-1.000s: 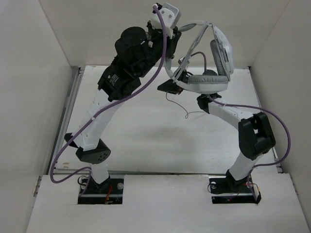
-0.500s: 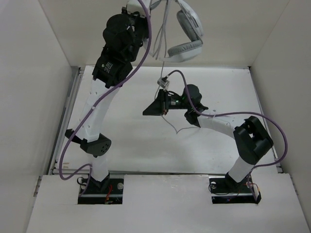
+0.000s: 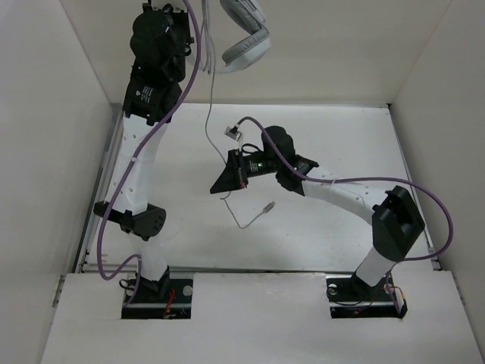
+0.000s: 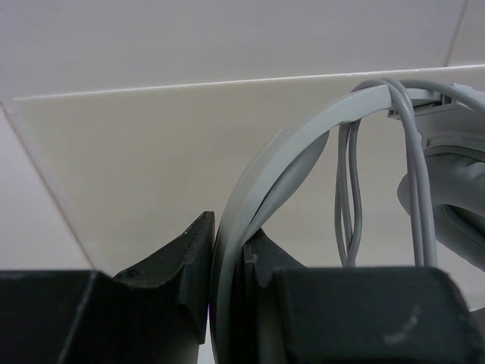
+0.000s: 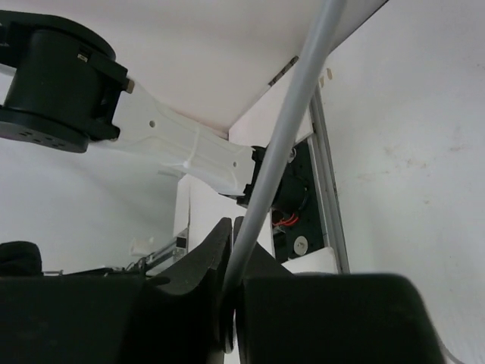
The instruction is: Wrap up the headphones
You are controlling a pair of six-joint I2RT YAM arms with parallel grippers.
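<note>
White-walled enclosure, white table, both arm bases at its near edge. Left gripper is up high against the back wall, fingers pressed together on the grey headband, which rises from between them and arcs off to their right. Headphones hang just to the right of that gripper, well above the table, one padded earcup facing down; the top of the set is cut off by the frame edge. In the left wrist view a few strands of thin grey cable are draped over the headband, right of the fingers. From there the cable drops straight down to the right gripper, which is held well above the table middle, pinching it: the right wrist view shows both fingers closed on the cable with no gap. Below that gripper the slack curls out to the plug, just to its right; can't tell if the plug touches the table. Purple robot cables loop along both arms. Only writing is small white lettering on both arms' black housings, too small to read.
</note>
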